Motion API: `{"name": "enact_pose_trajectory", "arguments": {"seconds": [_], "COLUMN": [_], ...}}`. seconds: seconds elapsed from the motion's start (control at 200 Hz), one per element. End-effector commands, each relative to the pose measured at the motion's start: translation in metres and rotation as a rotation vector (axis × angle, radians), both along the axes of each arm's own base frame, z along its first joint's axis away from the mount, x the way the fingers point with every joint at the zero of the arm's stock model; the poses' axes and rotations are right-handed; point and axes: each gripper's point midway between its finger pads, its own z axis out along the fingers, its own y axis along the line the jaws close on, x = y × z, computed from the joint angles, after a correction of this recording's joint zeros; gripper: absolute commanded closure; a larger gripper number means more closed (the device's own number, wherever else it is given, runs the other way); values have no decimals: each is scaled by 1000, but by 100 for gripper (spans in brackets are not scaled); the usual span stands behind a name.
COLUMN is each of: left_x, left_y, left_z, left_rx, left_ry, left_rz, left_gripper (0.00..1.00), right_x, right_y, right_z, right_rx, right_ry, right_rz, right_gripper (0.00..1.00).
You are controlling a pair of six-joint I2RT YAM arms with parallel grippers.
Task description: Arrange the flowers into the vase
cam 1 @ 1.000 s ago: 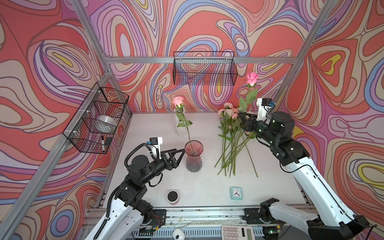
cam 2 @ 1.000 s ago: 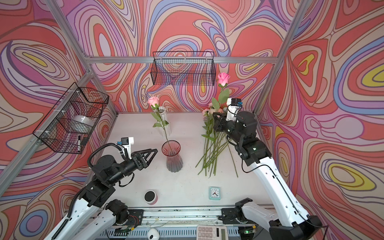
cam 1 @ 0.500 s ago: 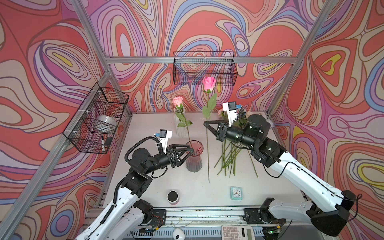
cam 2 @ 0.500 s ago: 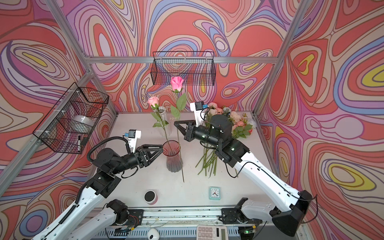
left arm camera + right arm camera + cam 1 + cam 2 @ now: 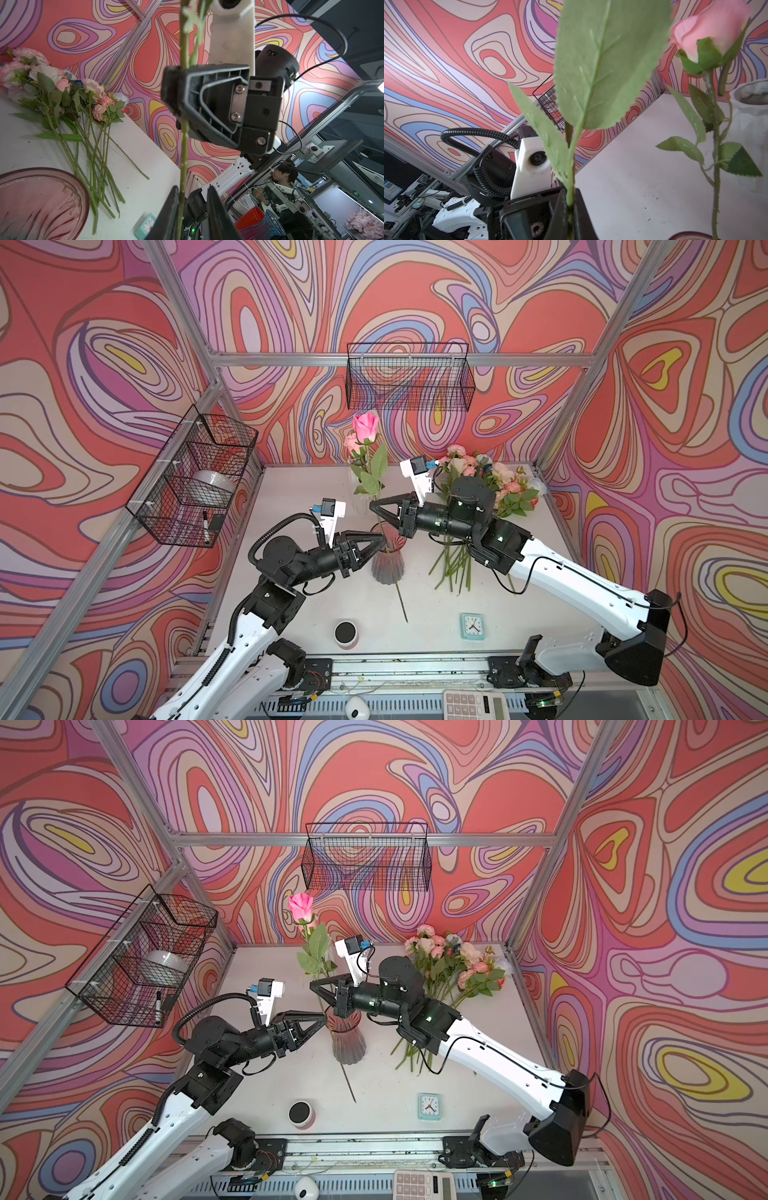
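Walls (image 5: 124,364): swirly red/pink/purple/blue w/ yellow spots, dark outlines. Held rose (image 5: 365,427) hot pink, green stem & leaves; flowers (image 5: 505,477) pink/peach/cream, bit of blue; vase (image 5: 387,568) see-thru pink, ribbed; table (image 5: 291,489) white. Wire baskets (image 5: 409,377) blk, clock (image 5: 472,625) mint w/ white face, arms (image 5: 573,585) wht & blk.

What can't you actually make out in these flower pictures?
Clock: hands too small to read in both top views.
White round thing in the side basket: veiled by mesh, top views.
White vase: cut off by the right wrist view's edge.
Pale rose: mostly behind the held rose, in a top view.
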Motion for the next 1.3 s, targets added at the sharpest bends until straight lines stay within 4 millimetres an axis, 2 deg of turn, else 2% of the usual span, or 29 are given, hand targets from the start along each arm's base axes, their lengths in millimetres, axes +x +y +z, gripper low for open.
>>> {"name": "enact_pose_trajectory", "arguments": {"seconds": [0.0, 0.115, 0.36, 0.405, 0.516, 0.616, 0.861, 1.071, 1.166, 1.297], "left_x": [-4, -2, 3, 5, 7, 11, 36, 60, 74, 94], "left_y": [1, 3, 8, 10, 17, 24, 41, 45, 43, 40], "left_z": [14, 15, 21, 24, 34, 48, 100, 135, 134, 112], "left_rx": [-1, 9, 33, 46, 87, 123, 179, 191, 217, 261], "left_ry": [-54, -64, -91, -101, -144, -203, -379, -528, -563, -558], "left_rz": [1, 22, 85, 105, 162, 226, 430, 551, 587, 627], "left_gripper": [92, 100, 100, 100, 100, 100, 100, 100, 100, 100], "right_x": [-5, -7, -8, -9, -11, -13, -17, -22, -24, -24], "right_y": [0, 1, -5, -7, -17, -34, -84, -102, -105, -109], "right_z": [20, 17, 13, 14, 18, 25, 43, 45, 43, 40], "right_rx": [40, 36, 31, 32, 28, 24, 12, 5, 4, 2], "right_ry": [-43, -35, -35, -38, -69, -107, -190, -202, -200, -200], "right_rz": [12, 24, 6, 3, -30, -85, -257, -298, -304, -317], "right_gripper": [100, 100, 100, 92, 60, 49, 46, 47, 46, 47]}}
